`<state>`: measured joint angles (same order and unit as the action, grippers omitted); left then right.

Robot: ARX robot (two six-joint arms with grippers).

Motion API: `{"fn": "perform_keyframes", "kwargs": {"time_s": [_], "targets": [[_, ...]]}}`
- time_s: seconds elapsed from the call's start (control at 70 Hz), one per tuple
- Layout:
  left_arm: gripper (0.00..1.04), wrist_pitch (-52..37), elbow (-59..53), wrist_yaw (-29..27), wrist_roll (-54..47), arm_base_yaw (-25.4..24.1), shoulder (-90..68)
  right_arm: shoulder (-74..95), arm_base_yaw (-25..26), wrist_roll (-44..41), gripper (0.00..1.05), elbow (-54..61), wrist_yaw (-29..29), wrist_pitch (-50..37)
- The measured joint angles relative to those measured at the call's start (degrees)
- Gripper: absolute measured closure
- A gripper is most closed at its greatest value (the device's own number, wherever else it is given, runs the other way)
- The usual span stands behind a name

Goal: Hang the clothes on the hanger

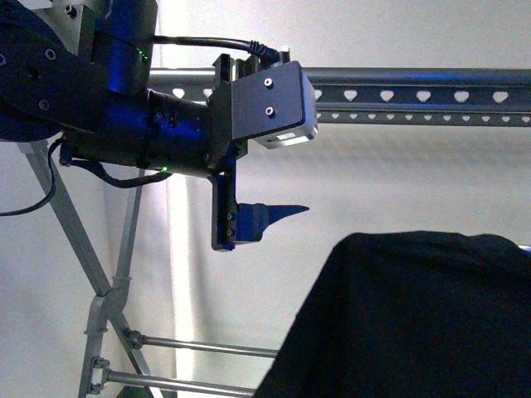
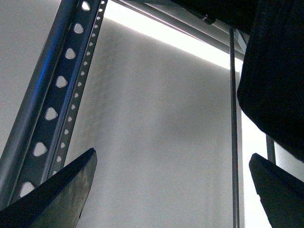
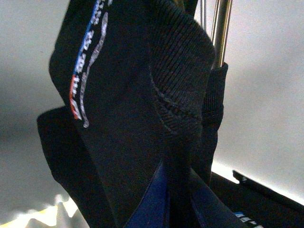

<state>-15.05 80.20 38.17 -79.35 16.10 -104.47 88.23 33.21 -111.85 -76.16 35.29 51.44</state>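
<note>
Nearest, the black short-sleeved T-shirt (image 3: 123, 118), with its ribbed collar and blue-orange swoosh print, fills the right wrist view. Its folds converge over the right end effector (image 3: 159, 202), where a sliver of blue finger shows. I judge it clenched on the cloth near the collar, though the fabric hides most of the jaws. The left end effector (image 2: 171, 199) is released and empty, its dark fingertips (image 2: 61, 199) wide apart, high up beside the heart-holed strip.

In the front view the T-shirt sits low on the right, its top edge well below the long tube of the large grey metal drying rack (image 1: 415, 79). Whether it rests on some lower bar I cannot tell.

The main risk is the single pinch: lifted to the tube, the slack cloth could slip free or go over bunched and lopsided. The collar fold touches a shiny metal tube (image 3: 221, 28) and could snag there. The hem could catch on the thin lower rods (image 1: 207, 344). The left arm is close to the strip, so a careless reach might knock the rack.
</note>
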Motion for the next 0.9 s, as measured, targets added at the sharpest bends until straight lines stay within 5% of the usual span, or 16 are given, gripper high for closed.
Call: {"fn": "perform_keyframes", "kwargs": {"time_s": [0.485, 0.628, 0.842, 0.899], "targets": [[0.07, 0.0, 0.0, 0.0, -0.1, 0.0, 0.0, 2.8, 4.9, 9.4, 1.01, -8.9, 9.4, 24.3], [0.07, 0.0, 0.0, 0.0, -0.1, 0.0, 0.0, 4.9, 6.6, 13.1, 1.01, -11.8, 13.0, 28.2], [0.07, 0.0, 0.0, 0.0, -0.1, 0.0, 0.0, 5.2, 6.8, 13.9, 1.01, -11.8, 10.6, 28.6], [0.07, 0.0, 0.0, 0.0, -0.1, 0.0, 0.0, 5.2, 7.0, 18.1, 1.01, -12.4, 15.4, 28.4]]}}
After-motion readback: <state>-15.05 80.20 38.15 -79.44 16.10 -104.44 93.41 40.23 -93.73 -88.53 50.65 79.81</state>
